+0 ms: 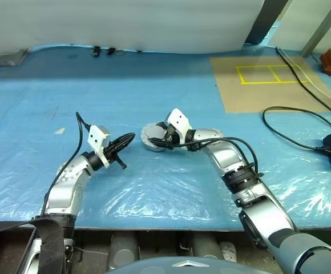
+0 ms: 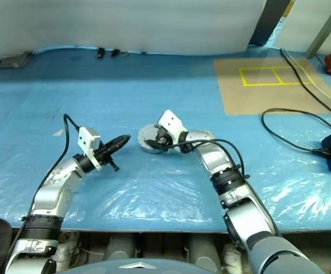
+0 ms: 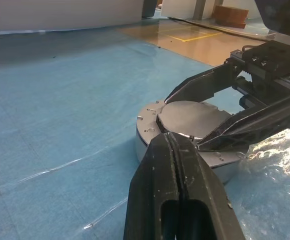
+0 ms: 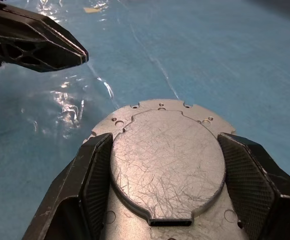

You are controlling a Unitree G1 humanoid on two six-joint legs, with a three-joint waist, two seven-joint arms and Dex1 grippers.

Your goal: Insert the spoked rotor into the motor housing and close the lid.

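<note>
Our left gripper (image 3: 177,150): fingers pressed together, empty. Our right gripper (image 4: 166,150): fingers straddling the lid (image 4: 167,165), which lies flat, closed over the motor housing (image 3: 150,145), mid-table (image 1: 51,97).

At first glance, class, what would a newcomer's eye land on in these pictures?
The right gripper straddles the silvery lid of the motor housing in the middle of the blue table cover, one finger on each side. Just to its left, the shut left gripper points at it, apart.

Scratched, matt silvery metal lid (image 4: 166,156) (brushed look); glossy crinkled clear plastic film (image 1: 154,194) over matt blue table covering (image 1: 51,103)
</note>
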